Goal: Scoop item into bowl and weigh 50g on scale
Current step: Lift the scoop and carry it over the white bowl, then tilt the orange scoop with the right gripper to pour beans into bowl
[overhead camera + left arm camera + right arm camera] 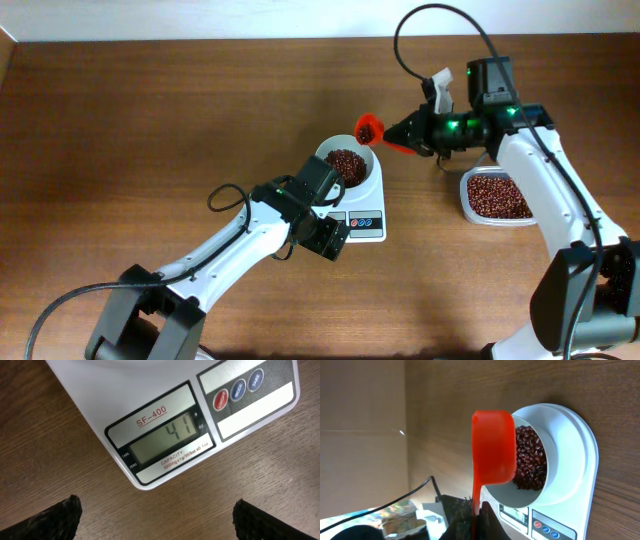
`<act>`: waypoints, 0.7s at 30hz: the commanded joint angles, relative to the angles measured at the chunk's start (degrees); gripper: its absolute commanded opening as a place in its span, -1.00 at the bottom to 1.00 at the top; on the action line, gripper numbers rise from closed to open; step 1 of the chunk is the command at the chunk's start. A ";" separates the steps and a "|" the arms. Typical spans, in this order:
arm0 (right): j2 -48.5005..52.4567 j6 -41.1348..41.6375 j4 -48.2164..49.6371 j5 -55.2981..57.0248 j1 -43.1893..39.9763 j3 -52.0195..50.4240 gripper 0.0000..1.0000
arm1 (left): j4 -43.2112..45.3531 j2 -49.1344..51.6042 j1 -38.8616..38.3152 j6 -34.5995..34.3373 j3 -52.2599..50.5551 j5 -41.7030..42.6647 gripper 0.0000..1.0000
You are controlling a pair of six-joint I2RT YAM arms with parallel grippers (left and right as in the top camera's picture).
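Observation:
The white scale (368, 210) stands mid-table with the white bowl (341, 150) on it, partly filled with dark red-brown beans (346, 163). Its display (165, 437) faces the left wrist camera and reads 41. My left gripper (157, 520) hovers open over bare table just in front of the scale, nothing between its fingers. My right gripper (476, 515) is shut on the handle of a red scoop (494, 447), held tilted over the bowl's (540, 467) rim beside the beans (530, 457). In the overhead view the scoop (370, 127) sits at the bowl's upper right.
A clear plastic container (472, 205) holding more beans (497, 194) sits right of the scale, under the right arm. Black cables (222, 196) loop by the left arm and above the right arm (430, 20).

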 commanded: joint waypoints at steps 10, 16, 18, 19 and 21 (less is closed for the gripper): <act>0.09 -3.26 0.31 6.01 3.48 0.59 -0.92 | 5.01 -1.20 1.29 0.70 -0.31 -3.54 0.98; 0.09 -3.26 0.13 6.01 3.48 0.59 -0.92 | 3.13 -1.20 1.27 0.68 -0.33 -3.37 0.98; 0.09 -3.26 -0.24 6.03 3.48 0.59 -0.92 | 2.58 -1.20 1.27 0.70 -0.33 -3.39 0.98; 0.09 -3.56 -0.76 6.03 3.48 0.59 -0.92 | 2.58 -1.20 1.27 0.70 -0.33 -3.39 0.98; 0.09 -4.94 -1.51 6.03 3.48 0.59 -0.92 | 2.58 -1.20 1.27 0.70 -0.33 -3.39 0.98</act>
